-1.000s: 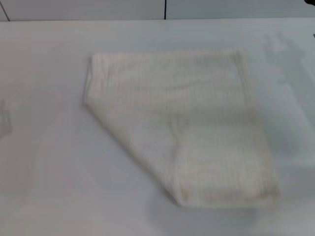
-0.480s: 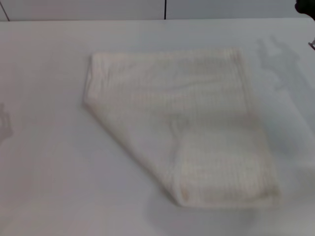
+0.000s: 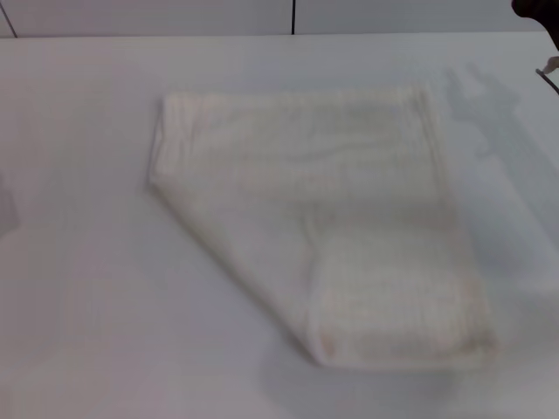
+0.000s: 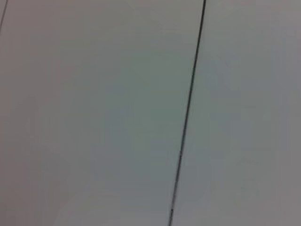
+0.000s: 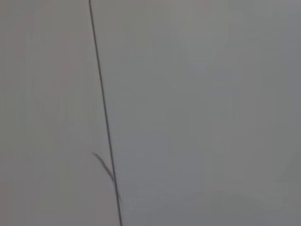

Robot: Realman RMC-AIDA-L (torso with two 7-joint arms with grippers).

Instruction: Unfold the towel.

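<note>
The towel [image 3: 323, 218] lies partly folded at the middle of the white table [image 3: 79, 288]. Only a dark sliver of the right gripper [image 3: 534, 10] shows at the far right edge, well apart from it; whether it is open or closed cannot be told.

The cream-white ribbed towel [image 3: 323, 218] lies flat mid-bench, nearer the right edge, still partly folded: its near-left corner is turned over, leaving a diagonal edge there.

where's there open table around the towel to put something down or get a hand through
The towel covers the middle of the white table. Bare table lies on the robot's left of it, in the near-left corner beside its slanted folded edge, and in a strip behind it. The right side is tighter: the right gripper shows at the far-right edge.
</note>
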